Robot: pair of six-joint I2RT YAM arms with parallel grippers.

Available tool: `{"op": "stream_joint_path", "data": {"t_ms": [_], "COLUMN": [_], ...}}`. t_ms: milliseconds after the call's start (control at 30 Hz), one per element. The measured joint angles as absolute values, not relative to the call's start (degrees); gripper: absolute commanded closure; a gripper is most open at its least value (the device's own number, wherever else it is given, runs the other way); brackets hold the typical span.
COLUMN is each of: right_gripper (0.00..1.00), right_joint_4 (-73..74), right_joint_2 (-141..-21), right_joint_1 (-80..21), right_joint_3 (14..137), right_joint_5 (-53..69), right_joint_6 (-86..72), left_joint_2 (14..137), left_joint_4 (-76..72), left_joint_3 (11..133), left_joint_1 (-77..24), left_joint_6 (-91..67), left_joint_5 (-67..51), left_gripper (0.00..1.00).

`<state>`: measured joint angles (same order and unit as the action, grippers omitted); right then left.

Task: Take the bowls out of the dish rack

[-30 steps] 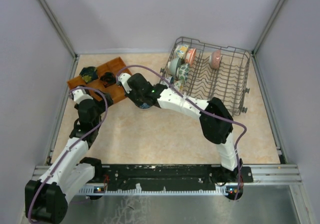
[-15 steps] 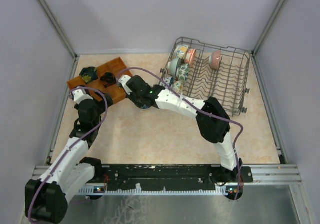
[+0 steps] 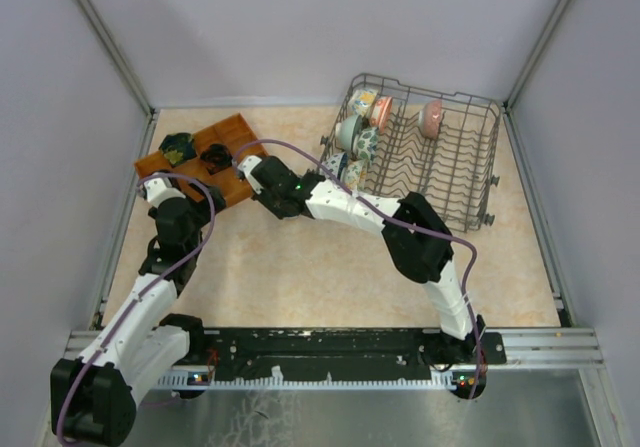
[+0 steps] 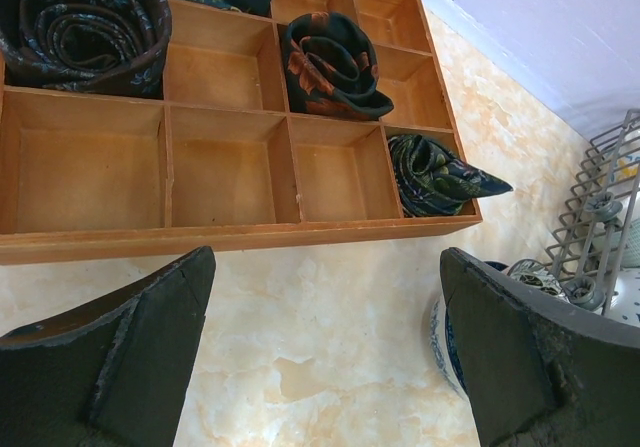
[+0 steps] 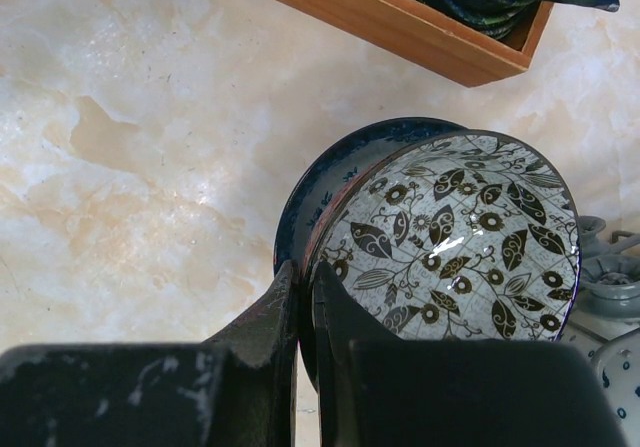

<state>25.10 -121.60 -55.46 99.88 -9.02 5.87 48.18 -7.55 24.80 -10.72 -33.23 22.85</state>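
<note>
Nearer tray [image 3: 233,129], right hand [image 5: 303,289] gripping bowl [image 5: 450,237]

Glossy glazed bowl [image 5: 450,247] (tray [image 4: 230,232]: matt wood)

Brown wooden compartment tray [image 3: 232,127] near far-left corner of beige marbled tabletop [image 3: 310,277]; rolled dark patterned cloths in separate cells: blue swirl roll [image 4: 85,22]; orange-leaf roll [image 4: 330,67]; green roll [image 4: 435,172], tip poking past tray's end wall

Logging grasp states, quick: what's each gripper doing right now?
Left gripper: open, holding nothing.
Right gripper: shut on the rim of the leaf-patterned bowl.
</note>
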Motion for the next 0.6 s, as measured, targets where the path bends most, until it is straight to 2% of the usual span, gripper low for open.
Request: {"op": "stream_joint_path", "data": {"t_ms": [400,600], "right_gripper": [0.96,0.85], "right_joint_4": [25.2,25.0], "right_joint_2": [-122.8,-123.8], "right_joint_1": [-55.5,-55.5], "right_joint_3": [100.9,101.8], "right_joint_5": [-9.4,-9.6], "right_joint_6": [4.9,4.5], "left_joint_2": [48.2,48.2], "left_joint_4": [-7.7,-7.7], "left_joint_3": [24.5,24.5], "left_joint_1": [-10.5,-10.5], "left_joint_6": [-33.2,-33.3], "left_joint_5": [22.5,22.4], "left_gripper": [0.01,0.01]}}
